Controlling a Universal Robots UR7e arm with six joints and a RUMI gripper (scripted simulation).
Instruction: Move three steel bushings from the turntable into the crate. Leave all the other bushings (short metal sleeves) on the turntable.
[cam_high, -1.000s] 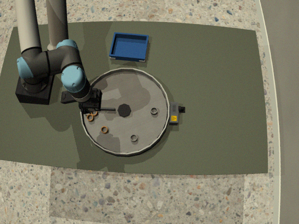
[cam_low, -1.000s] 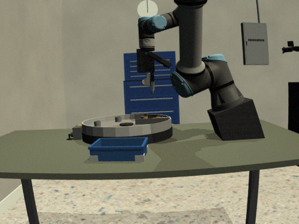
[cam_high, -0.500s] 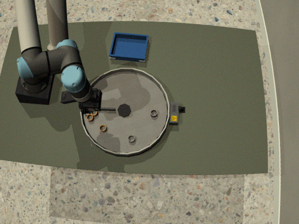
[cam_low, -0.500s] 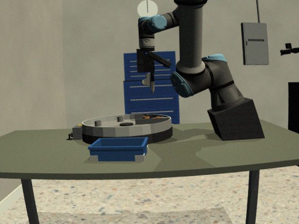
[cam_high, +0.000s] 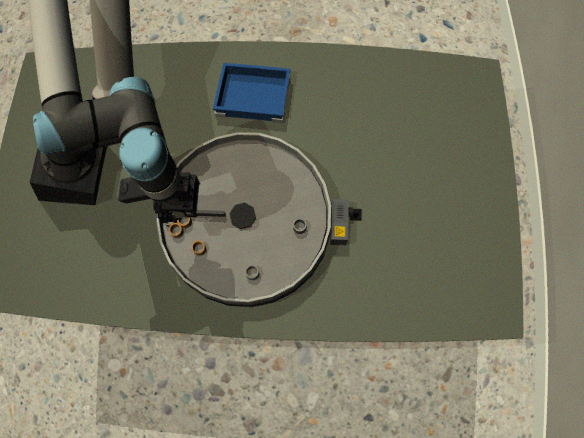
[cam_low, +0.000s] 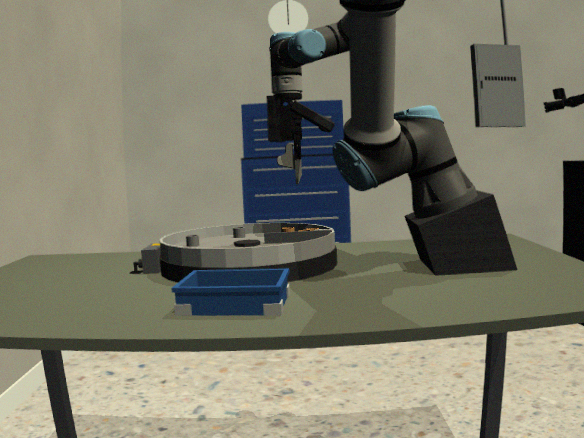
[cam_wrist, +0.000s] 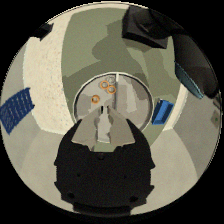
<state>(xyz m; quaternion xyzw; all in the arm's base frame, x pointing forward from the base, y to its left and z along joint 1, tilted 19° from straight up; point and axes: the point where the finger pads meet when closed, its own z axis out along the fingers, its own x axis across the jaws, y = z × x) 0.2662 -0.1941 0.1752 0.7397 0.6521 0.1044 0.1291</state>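
Hovering shut claw (cam_high: 167, 218) (cam_low: 298, 181) (cam_wrist: 105, 106), well above turntable rim (cam_high: 327, 200) (cam_low: 225, 256) (cam_wrist: 151, 116), air between

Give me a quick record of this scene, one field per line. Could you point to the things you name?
gripper (cam_high: 163, 218) (cam_low: 298, 181) (cam_wrist: 105, 106): shut, above the turntable (cam_high: 270, 250) (cam_low: 225, 256) (cam_wrist: 131, 95)
steel bushings (cam_high: 300, 232) (cam_low: 192, 241): two apart on the turntable; a third grey bushing (cam_wrist: 111, 82) near the orange ones
orange bushings (cam_high: 198, 253) (cam_low: 288, 229) (cam_wrist: 92, 99): three, on the turntable
crate (cam_high: 254, 92) (cam_low: 230, 302) (cam_wrist: 162, 112): blue, no bushings inside
task: none delivered
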